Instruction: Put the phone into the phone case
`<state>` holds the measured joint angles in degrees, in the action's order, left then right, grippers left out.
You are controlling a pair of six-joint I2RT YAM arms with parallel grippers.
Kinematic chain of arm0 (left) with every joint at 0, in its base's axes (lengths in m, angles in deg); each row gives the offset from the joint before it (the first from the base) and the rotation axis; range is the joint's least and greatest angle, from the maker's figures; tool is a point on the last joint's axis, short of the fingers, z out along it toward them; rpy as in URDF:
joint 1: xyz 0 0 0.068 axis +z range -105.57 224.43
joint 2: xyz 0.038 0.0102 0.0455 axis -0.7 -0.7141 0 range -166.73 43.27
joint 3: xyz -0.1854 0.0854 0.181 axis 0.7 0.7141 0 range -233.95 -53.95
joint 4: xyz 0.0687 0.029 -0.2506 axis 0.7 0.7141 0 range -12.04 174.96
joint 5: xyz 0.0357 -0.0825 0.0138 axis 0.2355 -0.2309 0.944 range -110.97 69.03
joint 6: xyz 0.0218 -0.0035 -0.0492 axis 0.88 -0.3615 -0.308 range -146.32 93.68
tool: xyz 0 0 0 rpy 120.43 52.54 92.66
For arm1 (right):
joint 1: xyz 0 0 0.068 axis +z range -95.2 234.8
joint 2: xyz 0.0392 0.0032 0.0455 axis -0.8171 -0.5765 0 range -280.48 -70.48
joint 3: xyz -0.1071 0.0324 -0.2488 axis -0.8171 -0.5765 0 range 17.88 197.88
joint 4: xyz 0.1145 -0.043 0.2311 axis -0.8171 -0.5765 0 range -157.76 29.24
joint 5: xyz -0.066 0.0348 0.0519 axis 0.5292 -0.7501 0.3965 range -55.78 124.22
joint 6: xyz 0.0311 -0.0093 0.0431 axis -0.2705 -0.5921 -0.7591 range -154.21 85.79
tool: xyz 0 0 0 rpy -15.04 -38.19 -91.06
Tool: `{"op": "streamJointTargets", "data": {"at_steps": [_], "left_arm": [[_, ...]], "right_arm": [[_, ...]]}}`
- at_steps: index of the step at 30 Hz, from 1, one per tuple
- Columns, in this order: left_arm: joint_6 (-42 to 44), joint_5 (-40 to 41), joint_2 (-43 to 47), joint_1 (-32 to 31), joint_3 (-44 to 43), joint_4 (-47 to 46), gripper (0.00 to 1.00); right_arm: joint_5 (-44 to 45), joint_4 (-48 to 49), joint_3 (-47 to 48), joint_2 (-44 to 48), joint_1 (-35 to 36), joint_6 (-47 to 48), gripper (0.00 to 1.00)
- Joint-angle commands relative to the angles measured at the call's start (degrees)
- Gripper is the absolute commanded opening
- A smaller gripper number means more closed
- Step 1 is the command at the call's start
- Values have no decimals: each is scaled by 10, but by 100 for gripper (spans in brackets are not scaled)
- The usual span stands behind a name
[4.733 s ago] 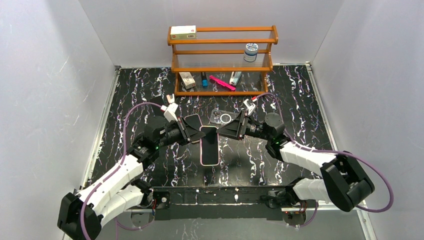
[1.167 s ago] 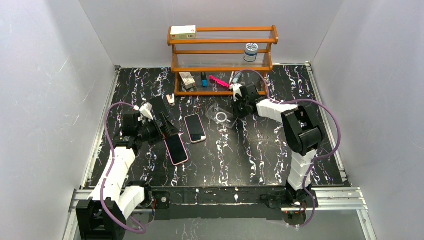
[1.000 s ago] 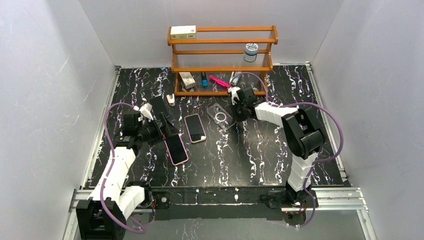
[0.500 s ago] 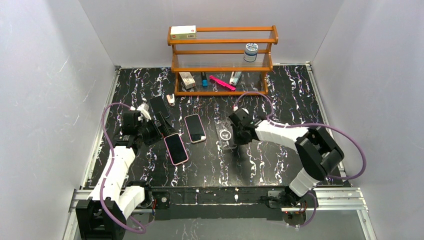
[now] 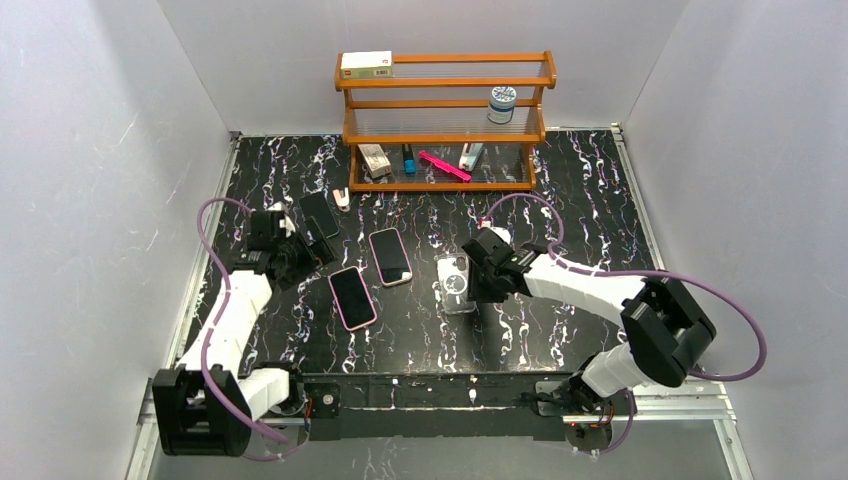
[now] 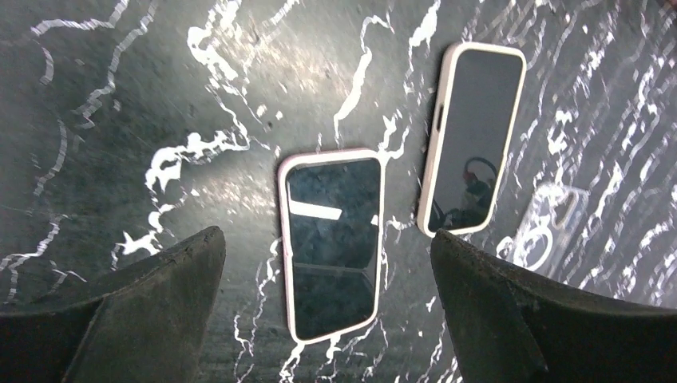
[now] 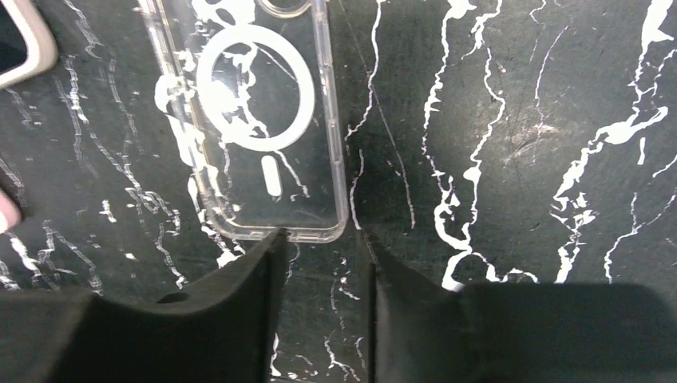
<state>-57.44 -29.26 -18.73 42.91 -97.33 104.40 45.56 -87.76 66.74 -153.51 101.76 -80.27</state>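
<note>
- The clear plastic phone case with a white ring on its back [image 5: 455,283] had been carried a short way over the black marbled tabletop [image 5: 580,200], away from the wooden shelf rack [image 5: 445,120].
- It now lay flat there, just right of the two phones.
- The right gripper [image 7: 319,255], clamped on the case half a second earlier, had let its jaws part to a narrow gap. It held nothing, and its fingertips [image 7: 239,287] sat right at the case's near short end.
- The left gripper [image 6: 327,239] stood spread as wide as it goes and was empty. It hung to the left of the phones, drawn back slightly from a second before.
- Neither phone had shifted in the last second. The pink-edged black phone nearer the arms [image 5: 352,297] and the second pink-edged black phone beyond it [image 5: 390,256] both lay face up on the table, apart from the case.
- The case looked set down for loading, so the fitting step was not yet begun. A phone still had to be picked up and pressed in.
- Whether the case's cavity faced up could not be told.
</note>
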Motion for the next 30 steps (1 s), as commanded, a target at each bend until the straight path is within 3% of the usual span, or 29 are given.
{"op": "streamJointTargets", "data": {"at_steps": [1,6,9,18,30], "left_arm": [[2,106,-49,-1,-69,12,98],[8,165,-136,-1,-134,-20,98],[4,169,-207,-2,-180,-38,98],[20,216,-388,-23,-303,-47,98],[46,275,-487,-49,-356,-42,96]], "right_arm": [[-9,-6,-5,42,2,-4,55],[-37,30,-12,91,2,25,87],[-55,61,-20,121,2,42,98],[-77,108,-23,158,2,74,99],[-54,110,-1,155,2,91,98]]}}
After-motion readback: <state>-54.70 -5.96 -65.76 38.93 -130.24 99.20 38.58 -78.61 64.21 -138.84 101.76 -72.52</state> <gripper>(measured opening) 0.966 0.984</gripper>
